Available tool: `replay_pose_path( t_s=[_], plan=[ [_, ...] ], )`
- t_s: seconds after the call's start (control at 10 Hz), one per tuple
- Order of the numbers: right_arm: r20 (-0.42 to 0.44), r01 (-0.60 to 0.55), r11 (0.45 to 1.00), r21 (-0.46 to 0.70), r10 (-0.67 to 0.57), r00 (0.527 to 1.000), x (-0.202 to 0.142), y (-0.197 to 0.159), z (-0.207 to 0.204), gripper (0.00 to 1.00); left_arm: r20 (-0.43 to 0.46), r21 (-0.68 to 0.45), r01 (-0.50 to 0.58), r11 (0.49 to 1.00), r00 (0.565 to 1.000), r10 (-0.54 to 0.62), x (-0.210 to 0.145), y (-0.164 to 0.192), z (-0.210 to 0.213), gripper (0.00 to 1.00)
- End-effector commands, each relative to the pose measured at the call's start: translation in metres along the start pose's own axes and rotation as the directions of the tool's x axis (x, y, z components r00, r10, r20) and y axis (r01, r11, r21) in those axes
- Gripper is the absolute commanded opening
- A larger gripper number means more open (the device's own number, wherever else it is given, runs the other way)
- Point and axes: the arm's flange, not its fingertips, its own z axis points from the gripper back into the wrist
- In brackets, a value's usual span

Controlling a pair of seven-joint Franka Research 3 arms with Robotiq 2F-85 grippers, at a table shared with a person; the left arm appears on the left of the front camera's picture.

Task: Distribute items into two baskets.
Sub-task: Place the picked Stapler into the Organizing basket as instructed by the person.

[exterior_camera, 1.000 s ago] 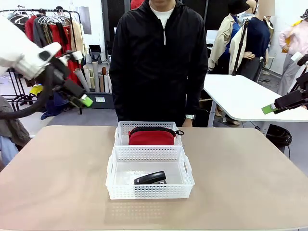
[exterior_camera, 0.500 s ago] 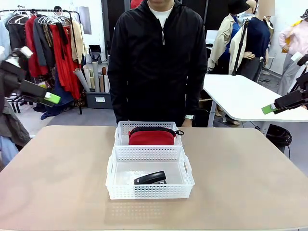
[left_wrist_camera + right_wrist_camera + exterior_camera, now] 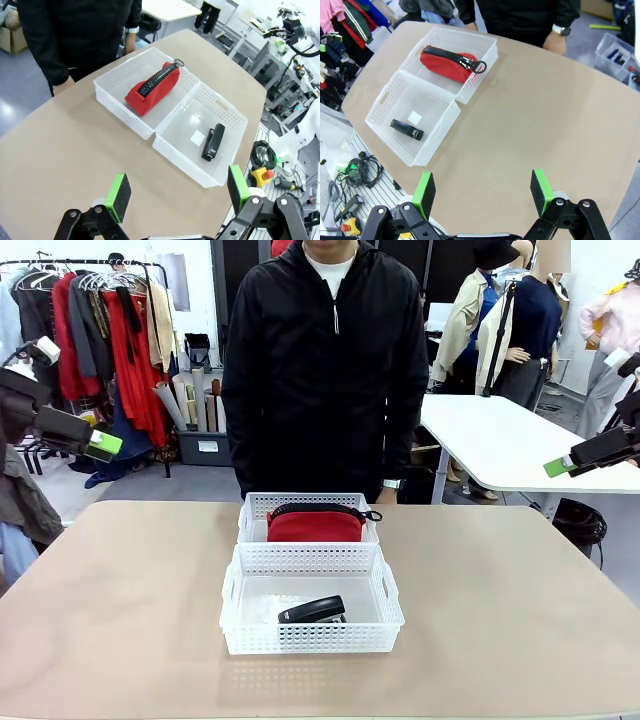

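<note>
Two white mesh baskets stand end to end at the table's middle. The far basket [image 3: 250,508] holds the red pouch [image 3: 314,526], lying with its black zipper up. In the near basket [image 3: 232,612] lies the black stapler [image 3: 311,611] beside a small white label. My left gripper [image 3: 100,447] hangs open, high off the table's left side, well away from the baskets. My right gripper [image 3: 560,467] hangs open, high at the right. The left wrist view shows my left gripper [image 3: 178,190], pouch [image 3: 152,89] and stapler [image 3: 213,141]. The right wrist view shows my right gripper [image 3: 482,190], pouch [image 3: 447,63] and stapler [image 3: 406,129].
A person in a black jacket [image 3: 325,370] stands at the table's far edge, right behind the baskets, a hand [image 3: 555,42] near the edge. The tan tabletop [image 3: 500,600] is bare on both sides of the baskets. A white table [image 3: 490,440] stands back right, a clothes rack [image 3: 110,320] back left.
My left arm has drawn back from above the table's left corner, out to the left edge of the picture. The right arm, baskets and items have not moved.
</note>
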Motion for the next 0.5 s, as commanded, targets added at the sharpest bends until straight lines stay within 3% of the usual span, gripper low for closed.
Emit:
replay_pose_path(
  t_s=[0.0,0.4],
  plan=[
    [0.003,-0.001,1.000,0.001,0.001,1.000,0.0009,0.0005,0.0004,1.00,0.011,0.011,0.004,1.000,1.000,-0.004,-0.0026,-0.0032,0.0073,1.00],
    [0.003,-0.001,1.000,0.001,0.001,1.000,0.0009,0.0005,0.0004,1.00,0.011,0.011,0.004,1.000,1.000,-0.004,-0.0026,-0.0032,0.0073,1.00]
  ],
)
